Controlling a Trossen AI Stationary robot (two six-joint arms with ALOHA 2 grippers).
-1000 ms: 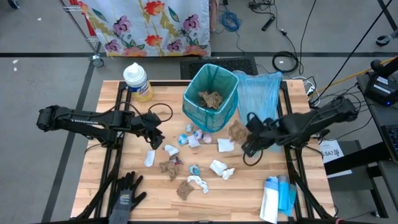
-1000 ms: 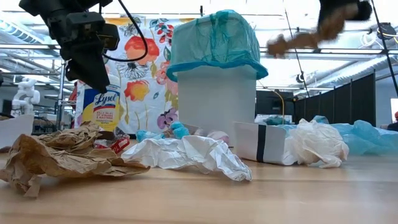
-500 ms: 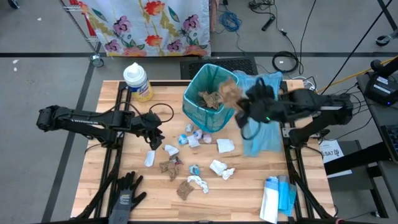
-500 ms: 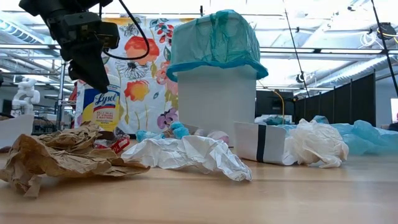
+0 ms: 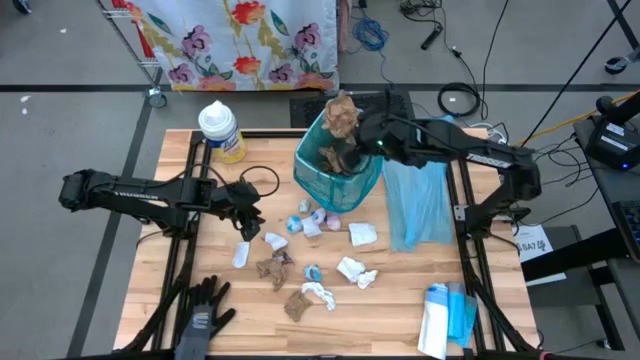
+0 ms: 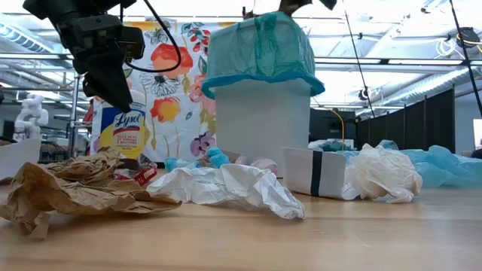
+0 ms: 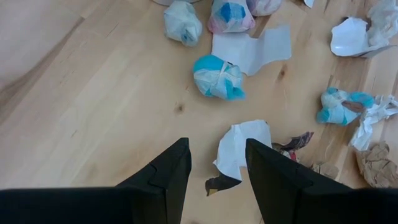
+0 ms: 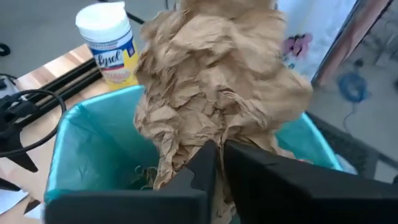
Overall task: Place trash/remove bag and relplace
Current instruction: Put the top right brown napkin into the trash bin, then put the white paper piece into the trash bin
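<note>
Right tool over bin, paper wad at point of release.

The right tool (image 8: 217, 163) holds a brown paper wad (image 5: 341, 114) in near-closed jaws above the bin (image 5: 340, 160). The wad sits over the opening: a release now would drop it inside. The left tool (image 7: 216, 163), jaws apart and empty, hangs over trash (image 5: 352, 270) scattered on the worktop (image 5: 400, 310).

one bin (image 5: 338, 160), one wipes canister (image 5: 220, 130), one glove (image 5: 203, 310)

A brown paper wad (image 5: 341, 114) hangs above the bin (image 5: 338, 158) (teal-lined) — scraps (image 5: 312, 272) litter the table.
</note>
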